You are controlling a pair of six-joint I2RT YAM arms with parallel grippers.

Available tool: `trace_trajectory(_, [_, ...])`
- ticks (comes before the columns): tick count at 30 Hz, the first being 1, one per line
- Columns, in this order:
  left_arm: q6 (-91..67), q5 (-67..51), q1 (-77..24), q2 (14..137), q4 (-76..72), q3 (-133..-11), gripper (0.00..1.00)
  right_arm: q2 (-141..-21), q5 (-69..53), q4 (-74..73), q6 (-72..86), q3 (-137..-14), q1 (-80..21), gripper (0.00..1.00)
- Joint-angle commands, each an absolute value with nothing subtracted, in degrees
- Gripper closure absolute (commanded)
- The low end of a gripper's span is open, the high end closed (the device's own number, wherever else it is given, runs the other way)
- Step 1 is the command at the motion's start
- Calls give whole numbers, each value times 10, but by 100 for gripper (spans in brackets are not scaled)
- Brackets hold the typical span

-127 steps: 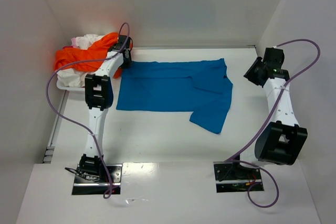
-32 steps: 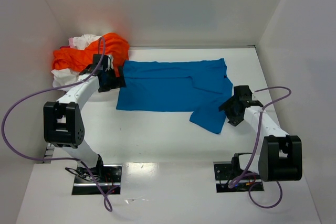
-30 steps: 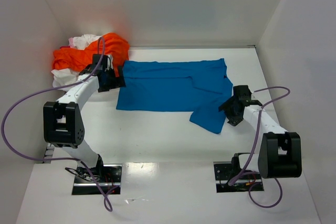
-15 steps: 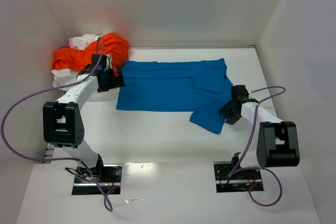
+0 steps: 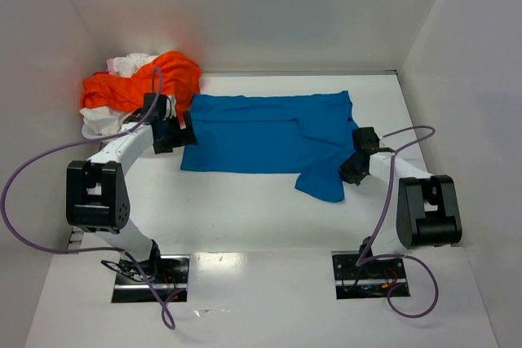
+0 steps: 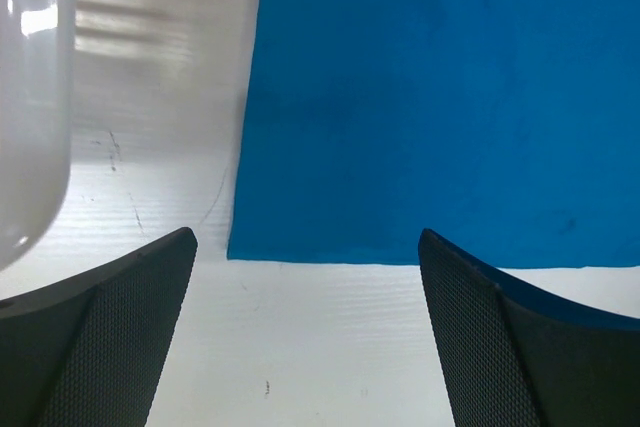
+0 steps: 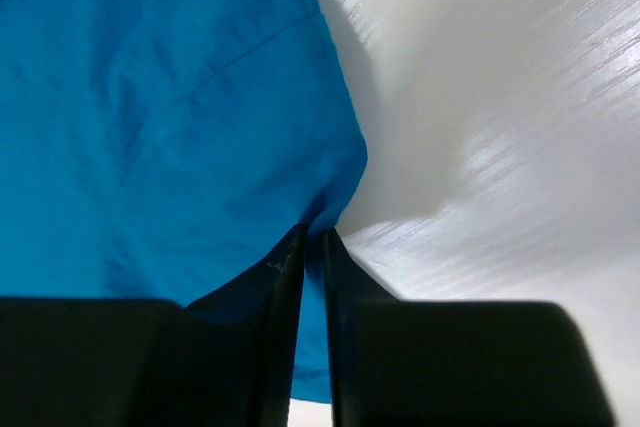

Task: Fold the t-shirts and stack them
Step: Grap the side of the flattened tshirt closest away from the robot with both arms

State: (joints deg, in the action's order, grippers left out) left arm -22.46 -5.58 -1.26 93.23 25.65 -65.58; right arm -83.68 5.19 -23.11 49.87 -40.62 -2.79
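A bright blue t-shirt lies spread flat on the white table, one sleeve hanging toward the front right. My right gripper is shut on that sleeve's right edge; the blue cloth bunches up between its fingers. My left gripper stands wide open just off the shirt's left edge, and the front left corner of the blue t-shirt lies ahead of its fingers. An orange t-shirt and white ones sit heaped at the back left.
White walls close the table at the back, left and right. The heap of shirts sits against the left wall in a white bin. The arm bases stand at the near edge. Purple cables loop beside both arms.
My right gripper has slid left onto the sleeve's edge and closed on it. The left gripper has shifted slightly toward the shirt's corner and opened.
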Motion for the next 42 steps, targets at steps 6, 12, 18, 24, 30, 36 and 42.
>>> trace_trajectory(6, [-260, -73, -9, 930, 249, -630, 4, -851, 76, -239, 498, -410, -34, 93])
trace_trajectory(12, [-260, -41, -9, 962, 243, -630, 9, -828, 76, -245, 498, -410, -34, 96])
trace_trajectory(18, [-254, -35, -9, 990, 237, -635, 12, -823, 76, -250, 498, -416, -34, 96])
trace_trajectory(24, [-254, -15, -9, 996, 243, -630, 13, -803, 87, -263, 504, -416, -34, 96])
trace_trajectory(30, [-249, -26, -9, 1001, 243, -624, 20, -779, 82, -263, 509, -416, -21, 96])
trace_trajectory(36, [-249, -13, -35, 1006, 253, -619, 21, -766, 82, -268, 504, -416, -2, 96])
trace_trajectory(42, [-249, -13, -35, 1012, 253, -613, 22, -761, 82, -268, 497, -416, 9, 96])
